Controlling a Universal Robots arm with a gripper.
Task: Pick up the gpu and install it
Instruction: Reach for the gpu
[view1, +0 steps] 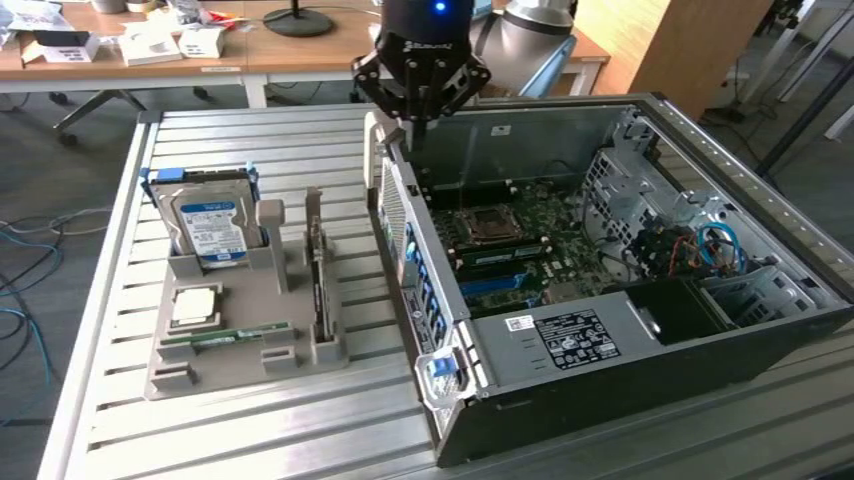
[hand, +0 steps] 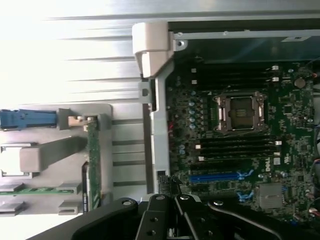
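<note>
While the gpu (view1: 318, 262), a thin tan-brown expansion card seen dark and edge-on, stands in a slot of the grey moulded parts tray (view1: 224, 378) at the exterior view's left, the black arm gripper (view1: 418, 120) hangs well apart from it, over the far left corner of the open black and silver computer case (view1: 641, 400). Fingers are pressed together with nothing between them, so no pick made yet. Card on edge likely so its top can be pinched from above. Tray also carries a boxy silver hard drive with blue label (view1: 214, 225), upright at the far end, and a narrow green RAM stick (view1: 240, 333) standing on its long edge nearer. Case lies on its side on the slatted metal counter (view1: 200, 440), green motherboard (view1: 534, 235) facing up, presumably so a card can go straight down into it.
</note>
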